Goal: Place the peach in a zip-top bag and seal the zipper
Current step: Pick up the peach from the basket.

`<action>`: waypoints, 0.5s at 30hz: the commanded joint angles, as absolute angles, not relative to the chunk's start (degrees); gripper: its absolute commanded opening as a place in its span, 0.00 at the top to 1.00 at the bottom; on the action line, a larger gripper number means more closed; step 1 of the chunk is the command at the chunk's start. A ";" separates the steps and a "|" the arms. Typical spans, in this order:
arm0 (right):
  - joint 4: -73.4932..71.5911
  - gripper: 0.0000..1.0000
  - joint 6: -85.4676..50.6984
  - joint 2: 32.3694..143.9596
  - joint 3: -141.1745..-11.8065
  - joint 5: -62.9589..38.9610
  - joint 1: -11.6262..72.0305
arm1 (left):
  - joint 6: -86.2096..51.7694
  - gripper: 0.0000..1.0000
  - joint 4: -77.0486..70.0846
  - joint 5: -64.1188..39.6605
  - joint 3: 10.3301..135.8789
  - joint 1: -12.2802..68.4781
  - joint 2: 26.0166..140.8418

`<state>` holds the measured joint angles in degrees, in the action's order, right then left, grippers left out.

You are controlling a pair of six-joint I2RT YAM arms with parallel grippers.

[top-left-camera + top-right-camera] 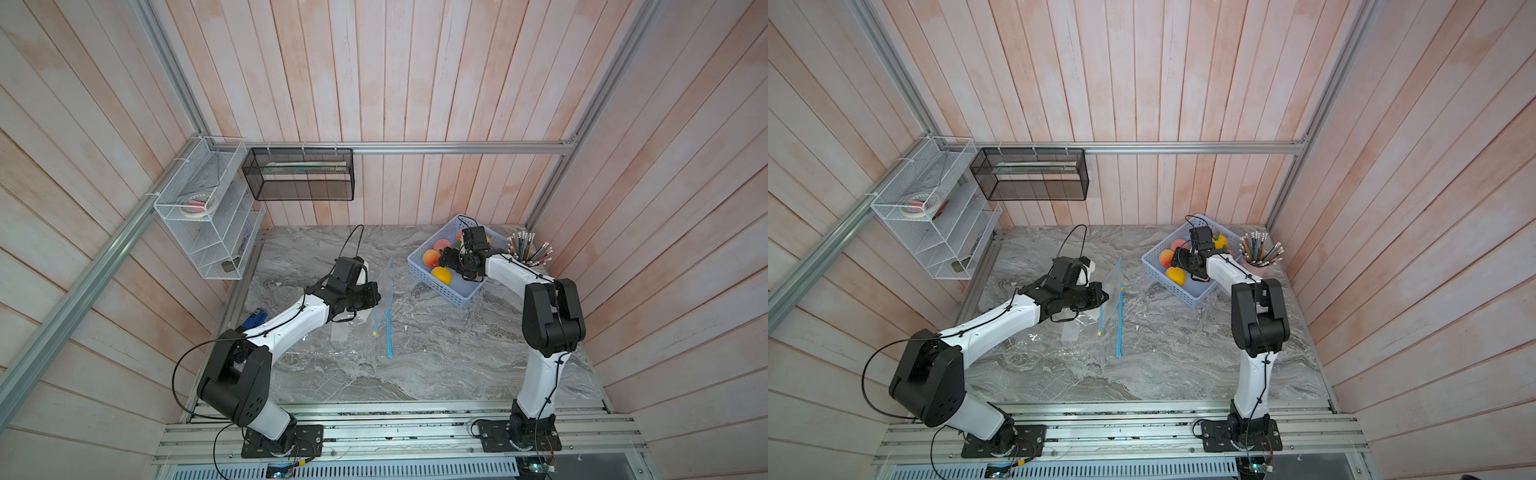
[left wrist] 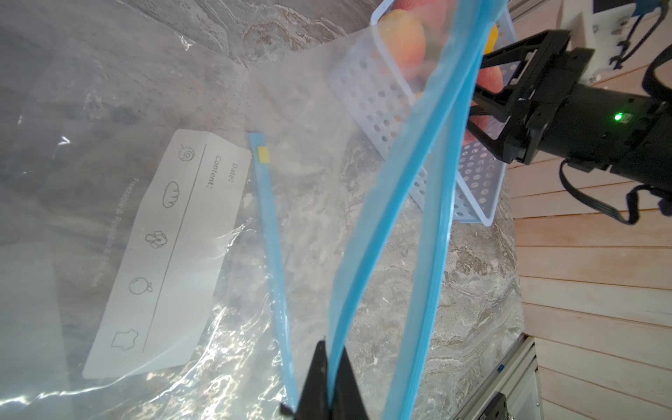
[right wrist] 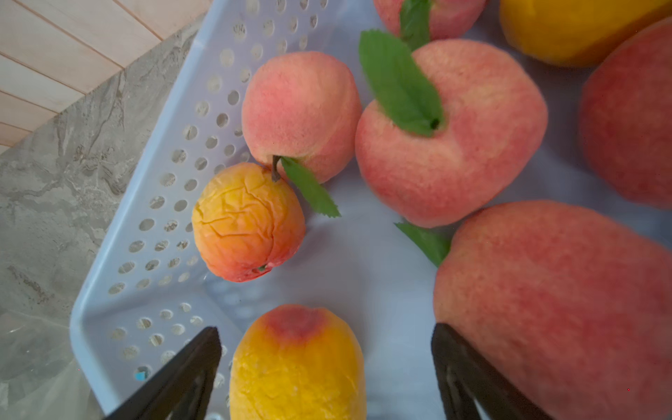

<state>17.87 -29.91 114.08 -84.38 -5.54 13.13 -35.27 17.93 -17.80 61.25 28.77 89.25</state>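
Observation:
A clear zip-top bag (image 1: 384,293) with a blue zipper (image 1: 390,332) stands lifted at the table's middle, its mouth gaping. My left gripper (image 1: 376,297) (image 2: 331,363) is shut on one blue zipper edge (image 2: 367,232); the bag's white label (image 2: 171,247) lies below. Several peaches fill a pale blue basket (image 1: 457,301) (image 3: 145,203) at the back right. My right gripper (image 1: 446,268) (image 3: 325,331) hangs open inside the basket. A yellow-orange peach (image 3: 298,367) (image 1: 441,275) sits between its fingers, apart from both. A large pink peach (image 3: 552,309) presses against one finger (image 3: 469,374).
A cup of pencils (image 1: 530,249) stands just right of the basket. A white wire shelf (image 1: 208,216) and a black mesh bin (image 1: 299,174) hang on the back left walls. A small blue object (image 1: 254,318) lies by the left arm. Wooden walls close in both sides.

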 commanded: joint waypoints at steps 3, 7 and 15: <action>21.47 0.11 -28.02 116.06 -85.74 -9.19 13.72 | -35.68 0.98 15.78 -19.90 60.69 28.56 89.83; 22.67 0.12 -26.78 117.39 -86.24 -11.28 13.75 | -35.60 0.98 15.75 -20.18 60.82 28.57 89.91; 24.87 0.31 -25.42 119.14 -88.23 -13.45 13.88 | -35.68 0.98 15.21 -20.79 60.95 28.59 90.07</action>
<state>22.31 -26.89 118.32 -85.89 -11.81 13.50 -35.44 16.62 -19.66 61.21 28.75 89.27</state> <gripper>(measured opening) 0.722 0.050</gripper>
